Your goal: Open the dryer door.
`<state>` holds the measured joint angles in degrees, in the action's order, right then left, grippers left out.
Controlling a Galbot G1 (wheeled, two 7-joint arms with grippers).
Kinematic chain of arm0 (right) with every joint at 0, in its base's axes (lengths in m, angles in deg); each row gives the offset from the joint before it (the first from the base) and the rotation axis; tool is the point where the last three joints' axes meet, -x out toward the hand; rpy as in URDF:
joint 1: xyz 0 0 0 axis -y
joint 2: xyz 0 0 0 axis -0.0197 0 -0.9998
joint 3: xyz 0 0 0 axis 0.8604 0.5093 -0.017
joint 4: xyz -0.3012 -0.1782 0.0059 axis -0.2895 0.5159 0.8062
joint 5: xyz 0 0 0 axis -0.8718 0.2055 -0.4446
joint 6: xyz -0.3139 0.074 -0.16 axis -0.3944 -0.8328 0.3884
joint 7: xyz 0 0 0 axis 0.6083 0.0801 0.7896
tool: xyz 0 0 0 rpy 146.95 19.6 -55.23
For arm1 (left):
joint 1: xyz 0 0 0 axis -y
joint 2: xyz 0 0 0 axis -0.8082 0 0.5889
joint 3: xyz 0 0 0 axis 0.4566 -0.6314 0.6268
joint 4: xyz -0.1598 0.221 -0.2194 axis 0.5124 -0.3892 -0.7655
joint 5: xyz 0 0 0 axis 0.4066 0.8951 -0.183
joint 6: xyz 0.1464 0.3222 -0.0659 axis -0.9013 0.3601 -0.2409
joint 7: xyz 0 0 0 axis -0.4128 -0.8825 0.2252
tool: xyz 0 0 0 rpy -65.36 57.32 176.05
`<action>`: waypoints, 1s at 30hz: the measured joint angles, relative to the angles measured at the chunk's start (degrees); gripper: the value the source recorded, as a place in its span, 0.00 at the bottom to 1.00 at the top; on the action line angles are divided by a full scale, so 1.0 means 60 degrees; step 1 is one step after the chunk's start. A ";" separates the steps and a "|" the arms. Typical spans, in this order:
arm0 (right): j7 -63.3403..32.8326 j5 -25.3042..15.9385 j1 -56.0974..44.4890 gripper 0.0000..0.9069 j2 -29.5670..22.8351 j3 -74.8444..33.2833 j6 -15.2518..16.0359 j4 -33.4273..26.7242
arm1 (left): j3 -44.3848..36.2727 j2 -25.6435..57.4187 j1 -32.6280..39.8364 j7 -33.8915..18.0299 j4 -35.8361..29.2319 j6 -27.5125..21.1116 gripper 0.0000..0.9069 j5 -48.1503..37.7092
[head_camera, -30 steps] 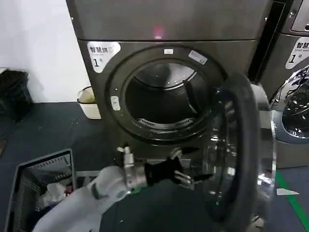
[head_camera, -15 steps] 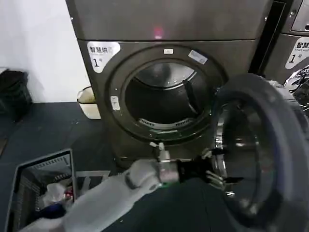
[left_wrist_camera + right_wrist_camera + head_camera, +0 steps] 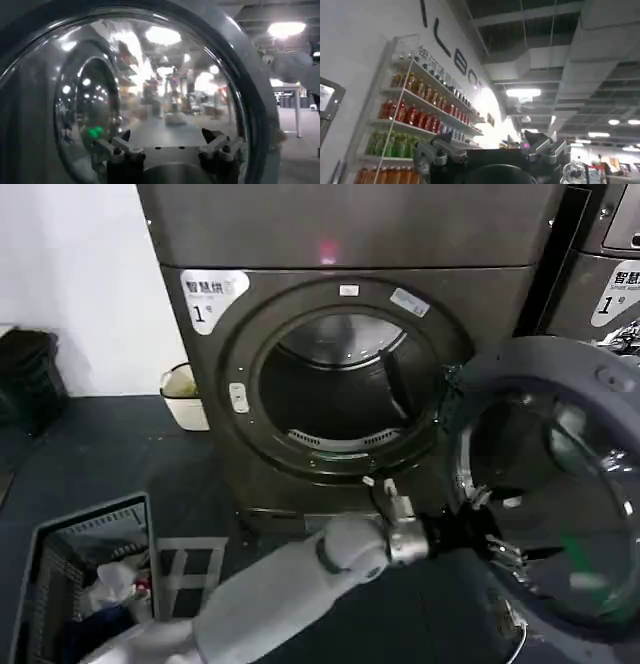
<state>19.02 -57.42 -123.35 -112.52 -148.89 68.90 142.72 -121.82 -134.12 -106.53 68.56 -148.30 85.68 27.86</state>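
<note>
Dark floor in front of the machines, white wall to the left, a laundry basket (image 3: 85, 569) at the lower left and a small pale bin (image 3: 183, 396) by the wall. The dryer (image 3: 340, 334) faces the head camera with its drum opening fully exposed; pink light on, "1" label at upper left.

Change over the last second: the dryer door (image 3: 560, 494) has swung from edge-on to well past that — its grey inner face and domed glass are now turned toward the camera, off to the right of the opening. The left gripper (image 3: 497, 546) followed it across from the middle of the view and is now at the door's inner side. In the left wrist view its fingers (image 3: 117, 150) stand spread apart with nothing between them, close to the glass; contact with the glass is probable but unclear.

Judgement: door is open wide; the left gripper is still pushing it further, withdrawal yet to come.

Right gripper (image 3: 492, 150) is parked away from the work, fingers parted, pointing up at shelves of bottles (image 3: 415, 112).
</note>
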 joint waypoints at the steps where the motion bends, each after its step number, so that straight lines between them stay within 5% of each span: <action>1: 0.0016 0.0017 -0.0025 1.00 -0.0047 -0.0001 0.0016 0.0064 | -0.0001 -0.0111 0.0006 -0.0033 0.0104 0.0019 1.00 0.0031; 30: 0.0032 0.0378 -0.0418 1.00 -0.0092 -0.0495 -0.0031 0.0272 | 0.0124 -0.1488 0.0556 -0.1505 0.2791 0.0322 1.00 0.2599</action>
<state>19.21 -55.15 -125.85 -113.07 -151.86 68.71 144.35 -121.08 -143.04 -103.19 59.53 -131.56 87.61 43.45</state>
